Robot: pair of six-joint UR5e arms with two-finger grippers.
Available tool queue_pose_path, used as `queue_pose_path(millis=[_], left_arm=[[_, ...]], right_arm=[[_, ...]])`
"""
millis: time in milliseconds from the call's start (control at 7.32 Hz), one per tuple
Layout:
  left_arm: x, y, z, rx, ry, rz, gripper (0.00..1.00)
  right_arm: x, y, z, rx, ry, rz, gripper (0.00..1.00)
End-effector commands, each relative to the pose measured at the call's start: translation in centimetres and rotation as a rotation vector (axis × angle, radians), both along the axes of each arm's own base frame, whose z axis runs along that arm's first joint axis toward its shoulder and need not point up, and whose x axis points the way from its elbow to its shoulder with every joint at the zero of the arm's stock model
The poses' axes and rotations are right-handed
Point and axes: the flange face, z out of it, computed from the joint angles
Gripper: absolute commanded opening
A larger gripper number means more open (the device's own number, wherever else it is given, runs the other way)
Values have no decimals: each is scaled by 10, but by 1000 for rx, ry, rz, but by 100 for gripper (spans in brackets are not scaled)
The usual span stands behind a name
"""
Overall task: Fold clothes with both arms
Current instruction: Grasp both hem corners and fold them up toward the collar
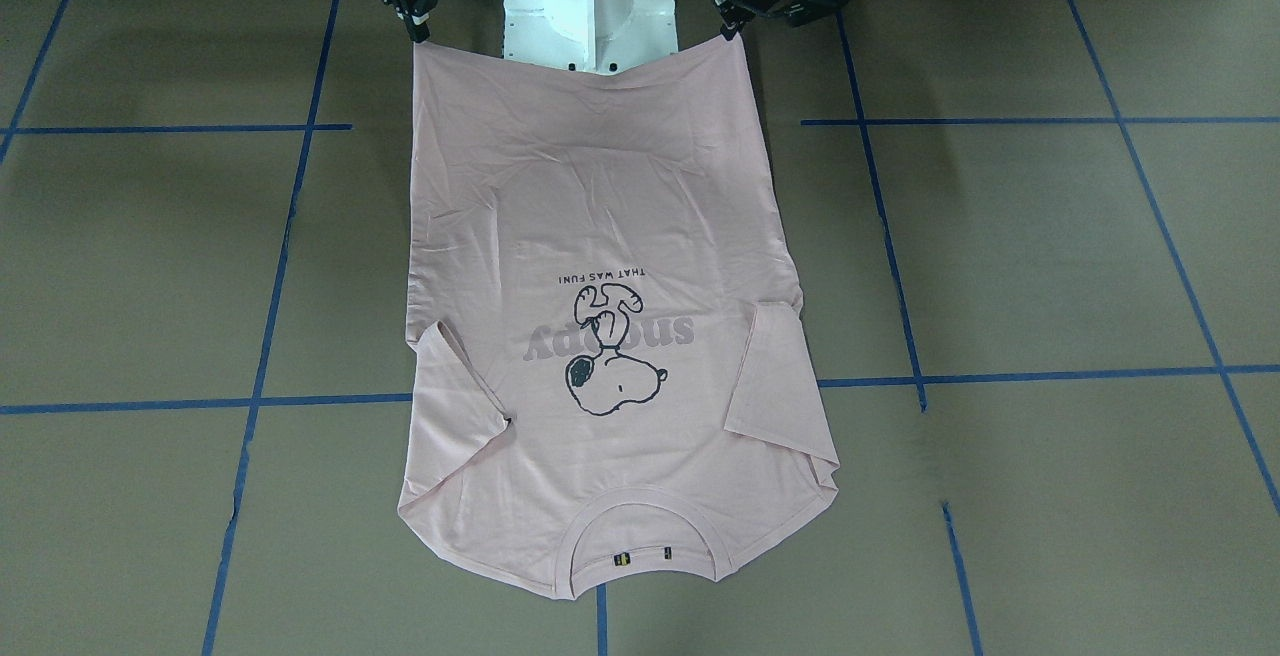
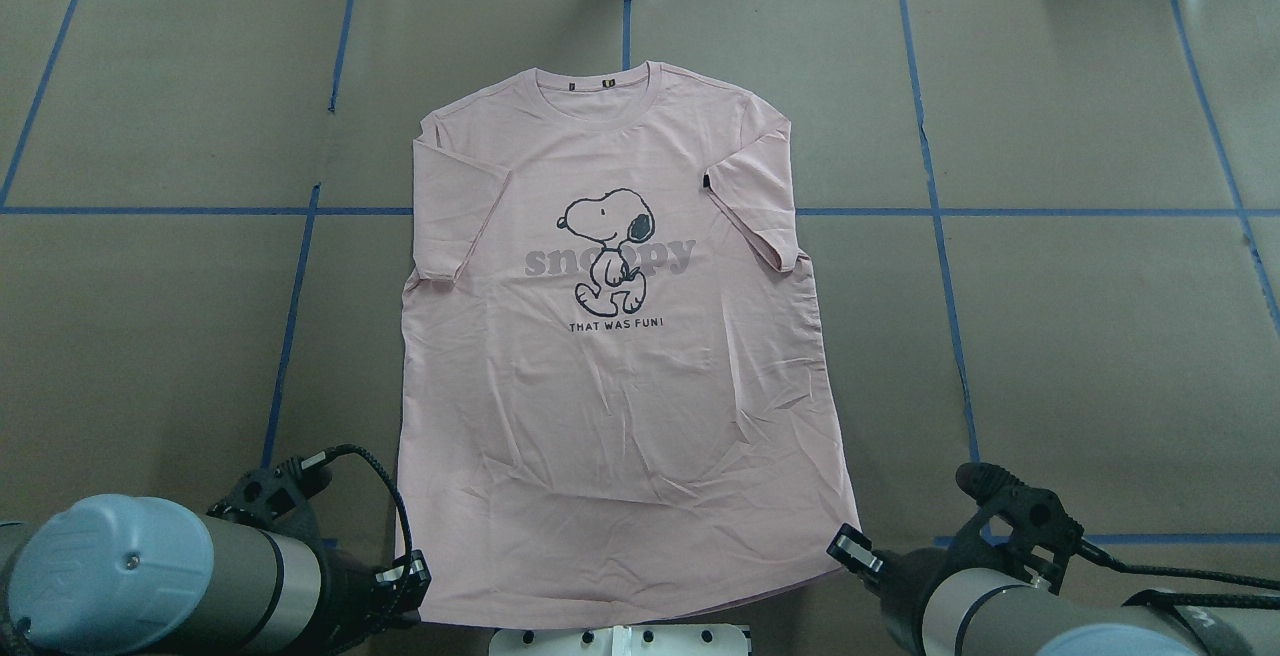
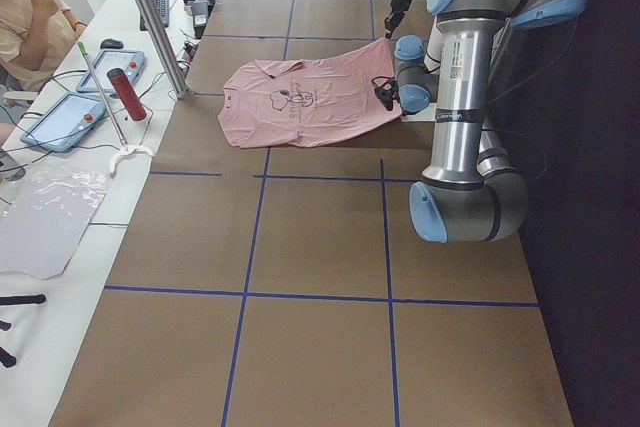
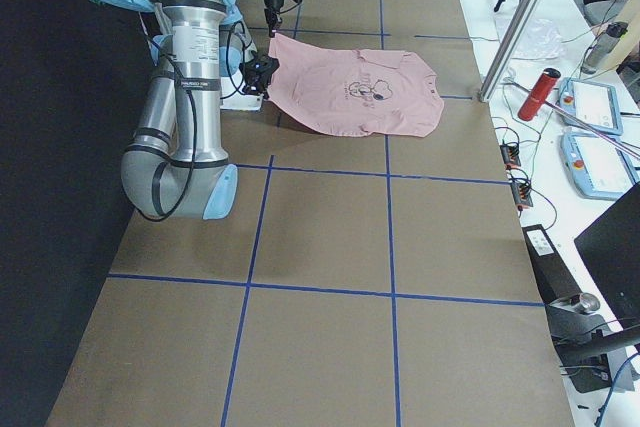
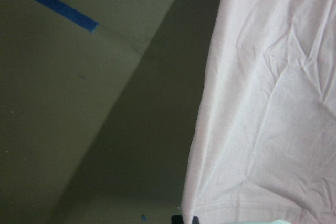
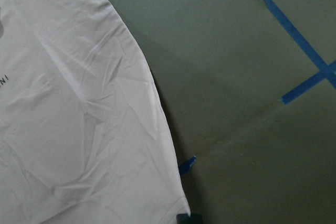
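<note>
At the centre of the overhead frame, a pale pink short-sleeved T-shirt with a black-outlined cartoon print lies print up on the brown taped table, its hem end held up in the air, with its ribbed collar toward the top edge. The left gripper appears clamped on the lower-left hem corner, and the right gripper on the lower-right one. The first lengthwise fold is judged to be starting. Both corners, already lifted, should next be carried together toward the collar, with equal height and tension maintained.
</note>
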Motion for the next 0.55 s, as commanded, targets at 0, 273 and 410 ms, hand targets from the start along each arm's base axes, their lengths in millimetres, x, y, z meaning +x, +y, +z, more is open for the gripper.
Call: queue_pose_path(millis=[0,273,410], left_arm=[[-28,-75,-1,149,4,-77,0],[-19,-173,4,238,-53,-180,0],[9,-224,6,280,-92,-193,0]], right_arm=[[-9,-89,-25,46,5,44,0],[-42,-197,-20,89,115,14,0],[-44,-232,5,110,185,13,0]])
